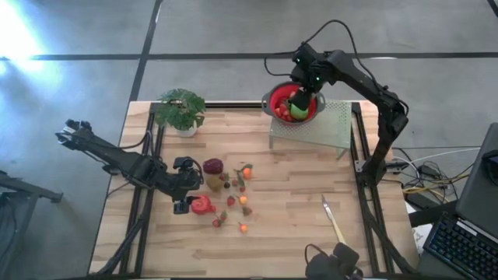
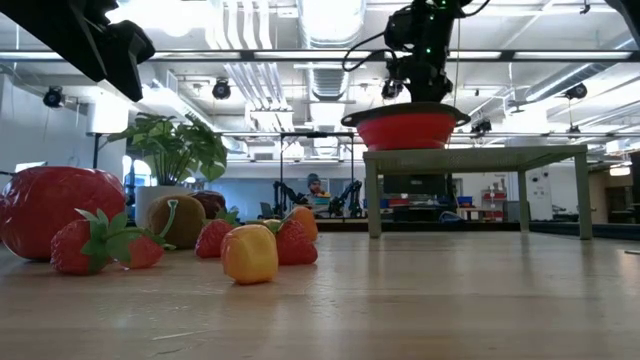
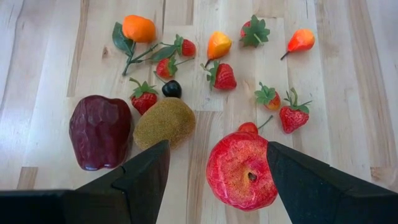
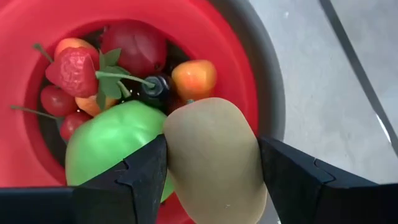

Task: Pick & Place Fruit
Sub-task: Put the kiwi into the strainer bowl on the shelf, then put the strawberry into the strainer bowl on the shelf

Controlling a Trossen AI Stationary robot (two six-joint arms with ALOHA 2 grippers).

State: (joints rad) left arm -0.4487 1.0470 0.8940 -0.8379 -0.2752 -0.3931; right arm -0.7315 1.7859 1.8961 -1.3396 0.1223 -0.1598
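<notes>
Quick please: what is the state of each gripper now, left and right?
Left gripper: open, fingers well above the magenta-red fruit on the table, not gripping it.
Right gripper: opening, a tan fruit between its fingers, above the red bowl.

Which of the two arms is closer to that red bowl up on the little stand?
The right one. Its end effector hangs right over the red bowl, a tan fruit between its opening fingers. The left end effector is across the table, by the loose fruit.

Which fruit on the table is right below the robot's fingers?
The big round red fruit, like a pomegranate. It sits below the left gripper's open fingers, while the dark red apple and the fuzzy brown kiwi lie off to one side.
</notes>
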